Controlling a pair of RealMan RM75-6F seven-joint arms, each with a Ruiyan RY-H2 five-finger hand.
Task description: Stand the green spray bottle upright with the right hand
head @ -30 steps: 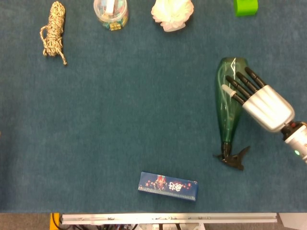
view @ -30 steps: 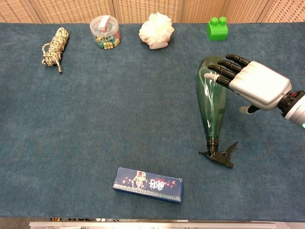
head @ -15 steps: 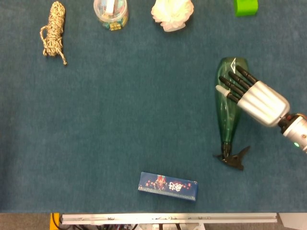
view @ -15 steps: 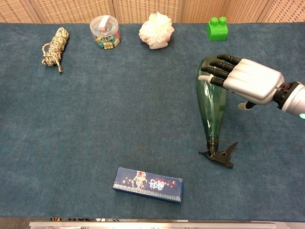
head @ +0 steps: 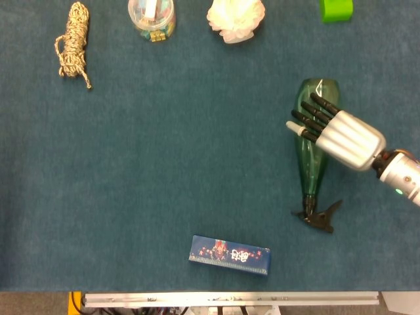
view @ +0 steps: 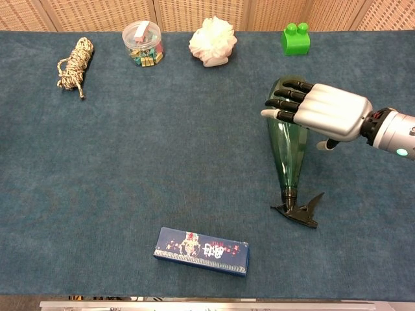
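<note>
Chest view: green glass-like spray bottle [view: 288, 144] lies flat w/ black trigger [view: 299, 210] toward the camera; right hand [view: 319, 111] above its base, fingers extended, nothing held; grasp & uprighting not yet done.

looks like a lab test bench i'm driving over; blue felt table [view: 130, 162], woven screen panels [view: 97, 13] behind, metal rail [head: 230, 299] at the table's front edge

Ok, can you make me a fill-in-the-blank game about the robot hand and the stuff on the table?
1. The green spray bottle is lying on its ____.
2. The right hand is over the bottle's wide ____ end.
3. The bottle's black nozzle points toward the table's ____ edge.
4. The toy brick is colored ____.

Missing words: side; bottom; near; green
</note>
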